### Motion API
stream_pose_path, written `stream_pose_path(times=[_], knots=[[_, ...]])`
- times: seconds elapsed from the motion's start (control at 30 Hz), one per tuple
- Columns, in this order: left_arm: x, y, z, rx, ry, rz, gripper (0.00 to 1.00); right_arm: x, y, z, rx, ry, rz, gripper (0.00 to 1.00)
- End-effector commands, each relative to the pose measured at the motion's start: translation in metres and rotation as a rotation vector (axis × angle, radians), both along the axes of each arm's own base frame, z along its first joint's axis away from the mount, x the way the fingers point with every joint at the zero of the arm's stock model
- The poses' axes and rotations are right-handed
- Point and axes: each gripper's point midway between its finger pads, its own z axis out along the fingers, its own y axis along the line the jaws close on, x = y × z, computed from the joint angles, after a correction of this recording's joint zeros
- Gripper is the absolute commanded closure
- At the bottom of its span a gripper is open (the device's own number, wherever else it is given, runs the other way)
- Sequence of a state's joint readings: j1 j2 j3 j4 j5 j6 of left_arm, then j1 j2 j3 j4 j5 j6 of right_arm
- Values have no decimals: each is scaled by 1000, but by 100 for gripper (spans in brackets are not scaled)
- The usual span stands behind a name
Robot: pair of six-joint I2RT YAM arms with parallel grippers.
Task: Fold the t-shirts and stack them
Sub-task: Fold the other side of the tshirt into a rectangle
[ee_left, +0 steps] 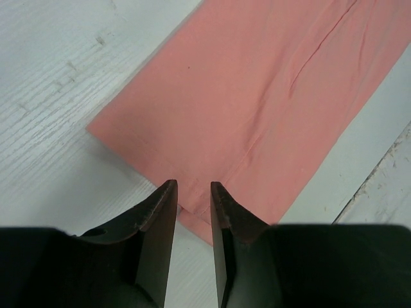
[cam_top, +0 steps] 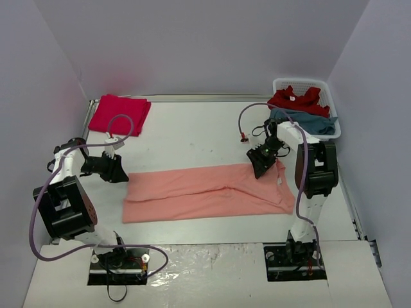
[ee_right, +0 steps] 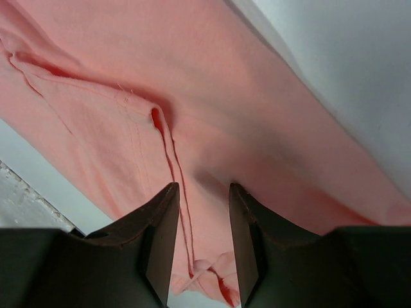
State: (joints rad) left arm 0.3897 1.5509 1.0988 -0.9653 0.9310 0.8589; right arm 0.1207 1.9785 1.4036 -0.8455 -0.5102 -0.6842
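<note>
A salmon-orange t-shirt lies flat across the middle of the table, folded into a long band. My left gripper hovers at its left end. In the left wrist view its jaws stand slightly apart and open over the shirt's near corner, with nothing between them. My right gripper is over the band's right part. It is open just above the cloth, beside a hem fold. A folded crimson t-shirt lies at the back left.
A white slotted basket at the back right holds a crumpled red t-shirt on top of a teal-blue one. Grey walls close in the table on three sides. The right arm's upright link stands beside the shirt's right end.
</note>
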Motion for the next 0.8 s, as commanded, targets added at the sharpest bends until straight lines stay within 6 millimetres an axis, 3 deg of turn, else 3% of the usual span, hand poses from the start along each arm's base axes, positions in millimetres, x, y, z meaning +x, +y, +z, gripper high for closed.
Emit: stream_pose_path(times=[0.0, 0.17, 0.67, 0.77], knots=[[1, -2, 14, -14, -40, 25, 74, -3, 14, 6, 46, 40, 50, 67], [1, -1, 13, -9, -35, 39, 83, 1, 26, 2, 69, 60, 78, 66], [-4, -1, 8, -2, -25, 47, 80, -9, 54, -2, 87, 105, 161, 67], [-4, -2, 7, -4, -25, 45, 79, -10, 55, -3, 85, 108, 168, 76]])
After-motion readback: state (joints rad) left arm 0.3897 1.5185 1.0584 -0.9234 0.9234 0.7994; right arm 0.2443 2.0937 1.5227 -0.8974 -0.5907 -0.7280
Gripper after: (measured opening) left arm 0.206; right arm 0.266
